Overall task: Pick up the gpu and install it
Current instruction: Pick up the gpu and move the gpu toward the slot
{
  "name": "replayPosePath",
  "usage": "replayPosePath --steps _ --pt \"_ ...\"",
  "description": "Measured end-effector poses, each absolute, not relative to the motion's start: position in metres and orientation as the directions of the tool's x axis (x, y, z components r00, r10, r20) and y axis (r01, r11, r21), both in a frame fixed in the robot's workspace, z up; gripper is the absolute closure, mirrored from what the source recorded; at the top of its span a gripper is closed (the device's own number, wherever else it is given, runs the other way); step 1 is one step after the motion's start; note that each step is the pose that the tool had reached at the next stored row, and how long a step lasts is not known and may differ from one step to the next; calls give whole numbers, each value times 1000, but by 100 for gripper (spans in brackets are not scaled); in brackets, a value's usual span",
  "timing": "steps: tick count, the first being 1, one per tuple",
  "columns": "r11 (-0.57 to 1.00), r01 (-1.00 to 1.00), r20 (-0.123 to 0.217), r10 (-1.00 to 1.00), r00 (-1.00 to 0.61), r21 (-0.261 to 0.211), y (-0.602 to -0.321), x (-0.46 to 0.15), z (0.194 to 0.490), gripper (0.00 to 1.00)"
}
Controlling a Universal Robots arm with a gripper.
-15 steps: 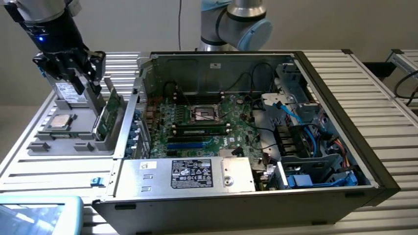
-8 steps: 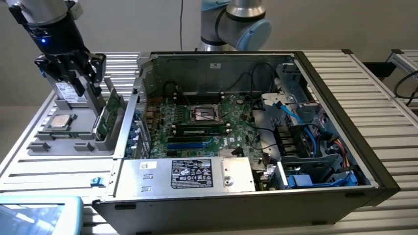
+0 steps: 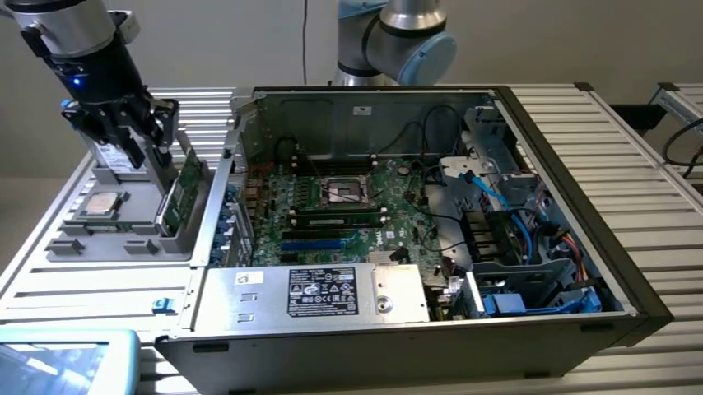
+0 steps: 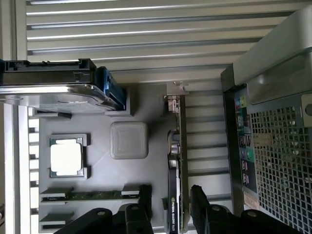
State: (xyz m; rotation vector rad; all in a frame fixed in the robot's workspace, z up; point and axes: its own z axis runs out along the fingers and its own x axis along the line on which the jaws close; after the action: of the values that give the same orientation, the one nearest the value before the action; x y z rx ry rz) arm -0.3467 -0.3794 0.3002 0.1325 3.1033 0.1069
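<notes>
One gpu [image 4: 175, 161] edge-on below spread claw [image 4: 171, 191]; one end cropped

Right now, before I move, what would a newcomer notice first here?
The open computer case, green board exposed, sits mid-scene in the exterior view. At that view's left, the tool hangs open over a gray tray, straddling the graphics card standing on edge in it.

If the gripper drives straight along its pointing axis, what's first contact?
Likely the upright green-and-black gpu card with silver bracket: it stands in the grey tray, in line between the fingers of the open gripper. Depth unclear.
</notes>
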Motion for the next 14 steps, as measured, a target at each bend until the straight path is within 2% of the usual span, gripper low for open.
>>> replayPosePath --steps 8,14 --pt "992 83 -35 87 -996 92 -386 -347 289 54" --pt "989 83 -37 88 -995 124 -402 -347 283 54"
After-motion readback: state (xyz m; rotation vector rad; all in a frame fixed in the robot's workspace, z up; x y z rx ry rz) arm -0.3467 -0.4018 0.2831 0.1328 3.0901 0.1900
